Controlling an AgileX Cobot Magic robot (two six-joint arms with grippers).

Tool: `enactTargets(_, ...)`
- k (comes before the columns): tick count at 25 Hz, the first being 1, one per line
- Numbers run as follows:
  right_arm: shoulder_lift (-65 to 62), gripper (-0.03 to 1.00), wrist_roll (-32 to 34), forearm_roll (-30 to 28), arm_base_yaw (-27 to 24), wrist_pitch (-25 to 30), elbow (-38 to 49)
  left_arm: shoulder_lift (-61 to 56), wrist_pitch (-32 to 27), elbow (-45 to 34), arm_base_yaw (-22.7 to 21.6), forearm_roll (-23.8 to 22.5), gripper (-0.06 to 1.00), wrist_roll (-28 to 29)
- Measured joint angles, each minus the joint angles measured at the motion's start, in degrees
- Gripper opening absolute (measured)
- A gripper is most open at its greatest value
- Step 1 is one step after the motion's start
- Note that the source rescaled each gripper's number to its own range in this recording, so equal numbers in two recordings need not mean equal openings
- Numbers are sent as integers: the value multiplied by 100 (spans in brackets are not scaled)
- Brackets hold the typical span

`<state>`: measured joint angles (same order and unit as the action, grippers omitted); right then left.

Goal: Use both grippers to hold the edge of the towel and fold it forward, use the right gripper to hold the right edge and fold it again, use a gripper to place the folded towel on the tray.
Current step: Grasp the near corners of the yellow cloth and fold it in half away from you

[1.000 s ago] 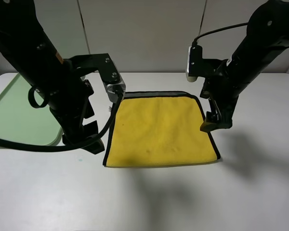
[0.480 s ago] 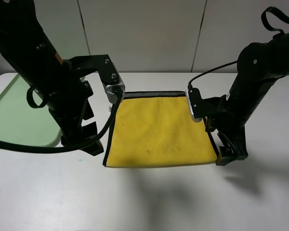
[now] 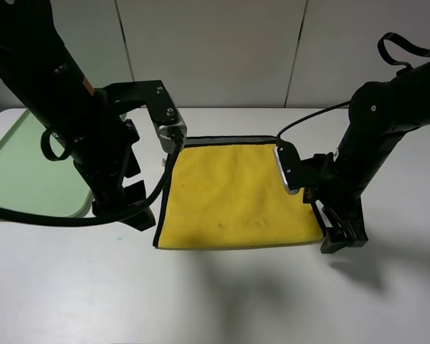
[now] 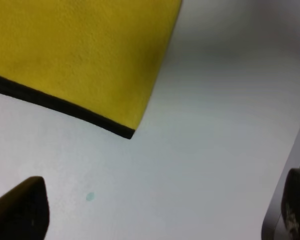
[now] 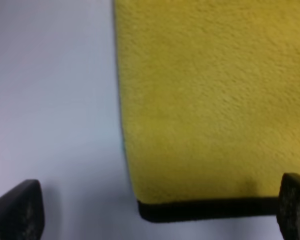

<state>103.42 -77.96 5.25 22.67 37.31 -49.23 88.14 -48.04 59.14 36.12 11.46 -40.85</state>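
**Over the table at the towel's two near corners: both claws open, holding nothing**

Left of centre in the high view, got the left gripper (image 3: 125, 211) up high over the white table (image 3: 215, 301), jaws spread wide and empty. Can see its two black fingers (image 4: 20, 210) poking into the wrist shot, with only bare tabletop and a tiny teal speck (image 4: 90, 196) between them. Sits just beside the near left corner of the towel (image 3: 236, 197), apart from it by the look of things.

Right of centre and a bit lower, same deal with the right gripper (image 3: 342, 242): released, fingers far apart, nothing pinched. Hangs right at the towel's near right corner. Going by the wrist shot, that corner falls between the fingers, one over bare table, the other at the black binding. Can't tell whether touching or not.

Further out, two grey wrist boxes: one (image 3: 168, 129) up by the towel's far left corner, the other (image 3: 287, 168) over its right side. Also a thick black cable (image 3: 57, 218) looping off the left edge of frame.

Smack in the middle of frame, the towel itself, lying flat, yellow side up, with the edge of the towel (image 3: 240, 246) black on all but the near side and a sliver of grey (image 3: 229, 140) along the far side.

Over at the left edge of frame, the tray (image 3: 29, 172): pale green, partly hidden behind the left arm, well apart from the towel.
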Motion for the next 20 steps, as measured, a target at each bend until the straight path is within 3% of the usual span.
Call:
enactTargets(13,370,100,-143,0,0,-201,0,0,24,-7,0,0,92,0)
enactTargets(20,370,100,-142,0,0,-298,0,0,372,-136,0,0,92,-60)
